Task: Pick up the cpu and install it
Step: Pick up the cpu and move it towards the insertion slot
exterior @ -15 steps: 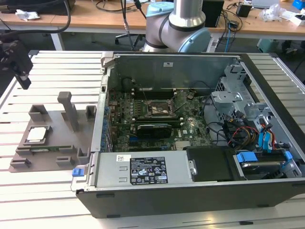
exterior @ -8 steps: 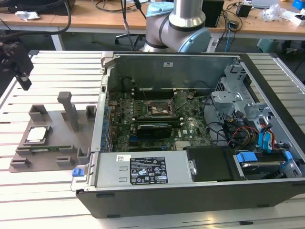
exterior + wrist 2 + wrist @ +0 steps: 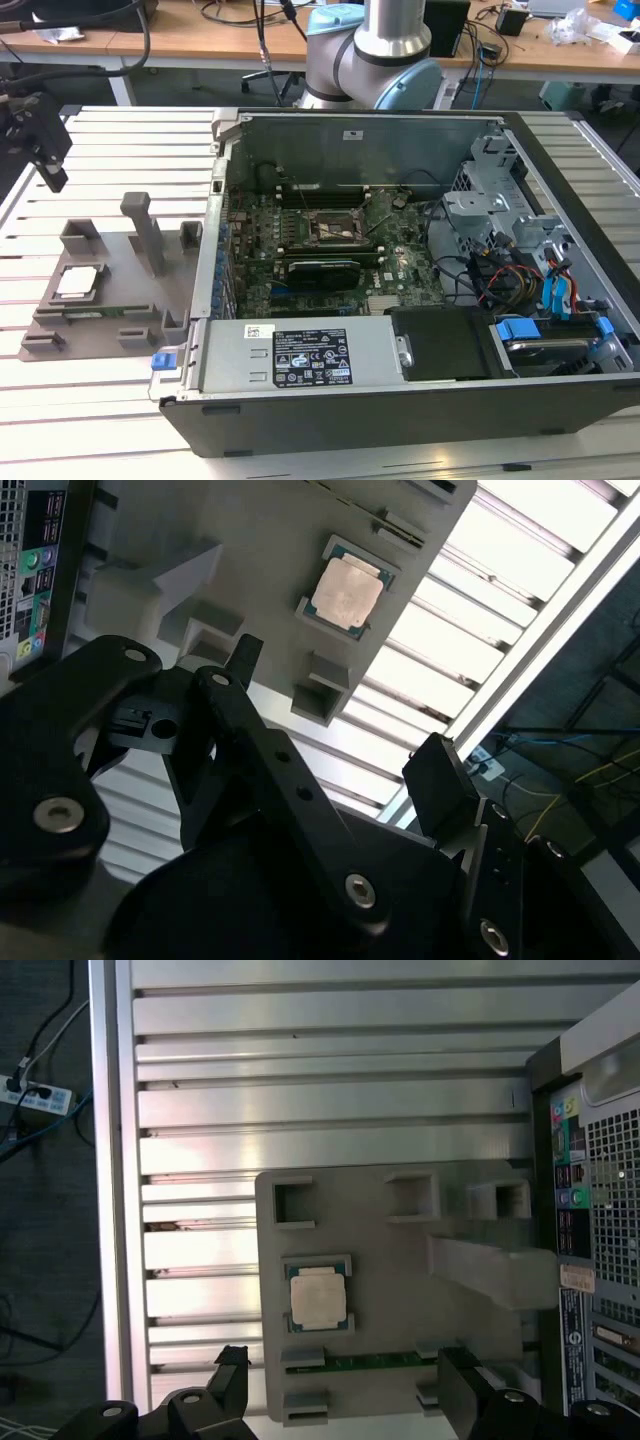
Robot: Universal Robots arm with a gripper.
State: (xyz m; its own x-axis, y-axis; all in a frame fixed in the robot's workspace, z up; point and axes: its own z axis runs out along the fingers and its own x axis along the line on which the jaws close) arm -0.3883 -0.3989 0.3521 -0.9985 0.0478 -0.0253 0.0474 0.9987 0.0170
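Observation:
The cpu [image 3: 80, 282] is a small square chip with a pale metal top, lying flat in a recess of a grey holder plate [image 3: 120, 262] at the exterior view's left. It also appears in both wrist views, as the cpu [image 3: 319, 1296] and the cpu [image 3: 346, 588]. My gripper [image 3: 48, 160] hangs well above the table, behind and left of the holder, apart from the chip. In the first wrist view the gripper [image 3: 345, 1385] stands open, its black fingers [image 3: 232, 1375] wide apart with nothing between them. The dark socket [image 3: 335, 228] sits on the motherboard inside the open computer case [image 3: 420, 400].
The holder plate carries a tall grey post [image 3: 148, 230] and several raised blocks near the chip. The case's wall [image 3: 212, 250] rises right beside the holder. The slatted metal table [image 3: 110, 150] has an edge at the far left. Benches and cables lie behind.

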